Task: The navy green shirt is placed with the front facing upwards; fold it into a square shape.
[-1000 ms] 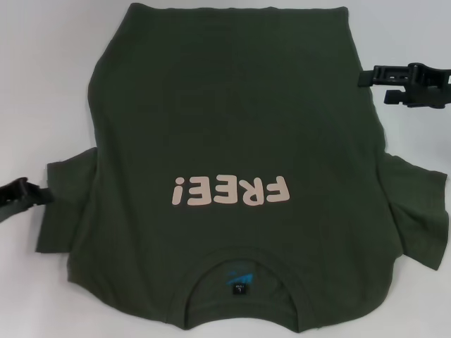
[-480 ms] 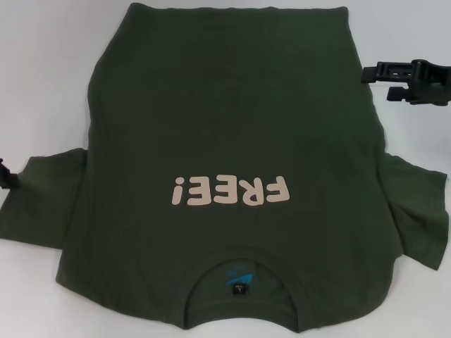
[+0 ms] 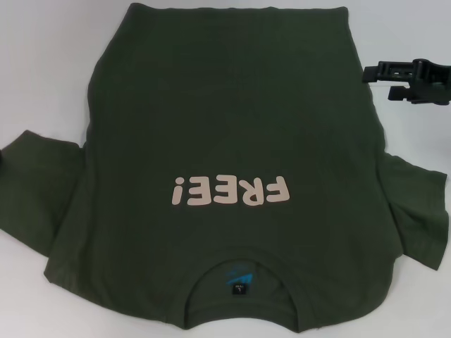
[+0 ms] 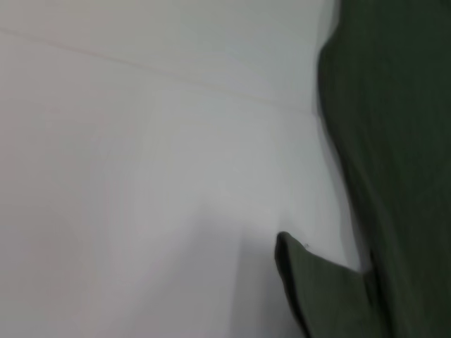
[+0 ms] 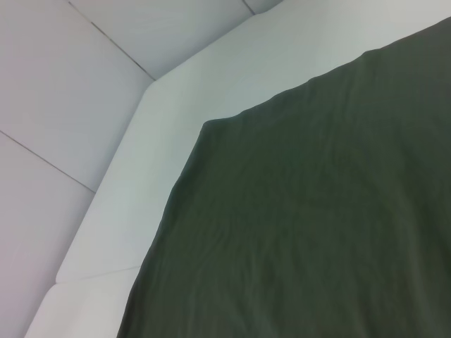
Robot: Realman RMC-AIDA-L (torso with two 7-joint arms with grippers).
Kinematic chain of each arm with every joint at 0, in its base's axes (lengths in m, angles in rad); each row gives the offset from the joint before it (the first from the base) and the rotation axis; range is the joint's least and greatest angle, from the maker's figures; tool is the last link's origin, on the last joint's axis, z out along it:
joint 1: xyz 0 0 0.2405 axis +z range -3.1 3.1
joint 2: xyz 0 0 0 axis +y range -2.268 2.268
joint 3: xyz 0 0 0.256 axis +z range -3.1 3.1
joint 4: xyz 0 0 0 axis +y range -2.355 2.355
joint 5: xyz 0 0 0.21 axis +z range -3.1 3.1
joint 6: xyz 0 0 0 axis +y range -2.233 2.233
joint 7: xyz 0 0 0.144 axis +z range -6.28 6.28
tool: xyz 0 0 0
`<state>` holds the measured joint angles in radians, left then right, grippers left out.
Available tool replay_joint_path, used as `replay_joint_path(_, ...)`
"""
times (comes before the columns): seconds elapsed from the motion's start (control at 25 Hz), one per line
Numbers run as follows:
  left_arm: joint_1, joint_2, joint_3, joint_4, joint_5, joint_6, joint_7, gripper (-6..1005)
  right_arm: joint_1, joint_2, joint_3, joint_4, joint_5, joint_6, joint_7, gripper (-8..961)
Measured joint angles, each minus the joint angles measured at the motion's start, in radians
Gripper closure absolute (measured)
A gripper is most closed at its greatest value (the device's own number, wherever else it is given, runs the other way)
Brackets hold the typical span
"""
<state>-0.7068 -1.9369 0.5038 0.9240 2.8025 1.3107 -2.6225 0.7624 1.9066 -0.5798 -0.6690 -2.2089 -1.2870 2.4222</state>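
One sleeve had just been drawn outward at the near left, the left gripper gone from the head view, its fingers unseen. Spread face-up on the white worktop [image 3: 42, 70], the navy green shirt [image 3: 232, 127] looked ready for folding. Farther right, the right gripper [image 3: 375, 83] hovered beside the hem, fingers parted, empty.

A white table [image 3: 49, 63] carries the shirt [image 3: 232, 127], which lies flat and face up, collar toward the robot, sleeves spread to both sides, covering most of the surface.
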Motion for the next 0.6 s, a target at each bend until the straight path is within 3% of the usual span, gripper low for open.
replay_joint_path(0.4, -0.027, -0.024, 0.092, 0.091, -0.007, 0.099, -0.080, 999, 0.000, 0.000, 0.000, 0.002, 0.000, 0.000, 0.000, 13)
replay_joint_path(0.48, -0.067, -0.056, 0.108, 0.165, -0.006, 0.202, -0.099, 999, 0.000, 0.000, 0.000, 0.002, 0.000, 0.000, 0.000, 13)
replay_joint_path(0.6, -0.095, -0.068, 0.138, 0.191, -0.002, 0.247, -0.123, 999, 0.000, 0.000, 0.000, 0.003, 0.000, 0.000, 0.000, 13)
